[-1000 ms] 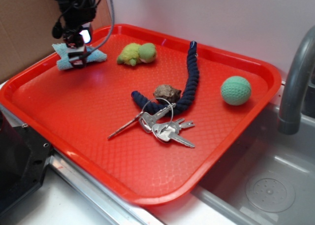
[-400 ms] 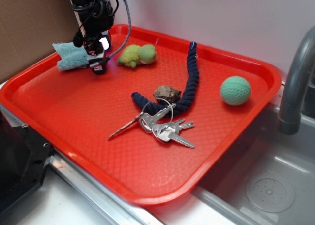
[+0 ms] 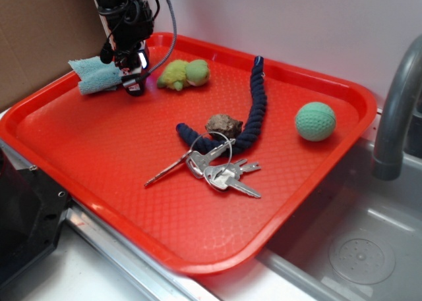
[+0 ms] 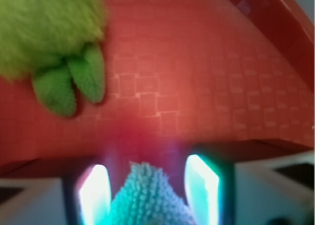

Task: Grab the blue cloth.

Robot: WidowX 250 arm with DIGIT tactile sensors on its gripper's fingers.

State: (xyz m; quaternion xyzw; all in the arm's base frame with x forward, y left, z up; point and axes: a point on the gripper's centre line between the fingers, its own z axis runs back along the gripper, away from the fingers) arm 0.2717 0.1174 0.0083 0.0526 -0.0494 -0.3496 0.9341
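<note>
The arm enters from the top left of the exterior view and reaches down over the far left corner of the red tray (image 3: 99, 176). The gripper (image 3: 129, 82) points downward, with a grey cable looping off its right side. Its tips are at or just above the tray floor; contact cannot be confirmed.

The blue cloth (image 3: 95, 76) lies in the upper left of the exterior view, at the tray's far left corner, touching the gripper's left side. In the wrist view the cloth (image 4: 150, 198) shows as a fuzzy teal point at the bottom centre, sitting between the two lit fingers (image 4: 93, 193). A gap is visible on each side of the cloth tip, so the jaws stand moderately apart around the cloth. Whether the pads press the cloth lower down cannot be told.

Tray contents:
- A green plush toy (image 3: 184, 72) lies just to the right of the gripper, near the far rim. In the wrist view it fills the upper left (image 4: 49, 33), apart from the cloth.
- A dark navy rope (image 3: 254, 113) curves from the far rim down to the tray centre.
- A brown stone (image 3: 224, 124) rests against the rope's inner bend.
- A bunch of keys (image 3: 214, 166) on rings lies just in front of the stone, overlapping the rope's lower end.
- A green ball (image 3: 316, 121) sits at the right side, well apart from the other items.

A grey faucet (image 3: 395, 110) stands at the right edge of the frame, beside the tray.
</note>
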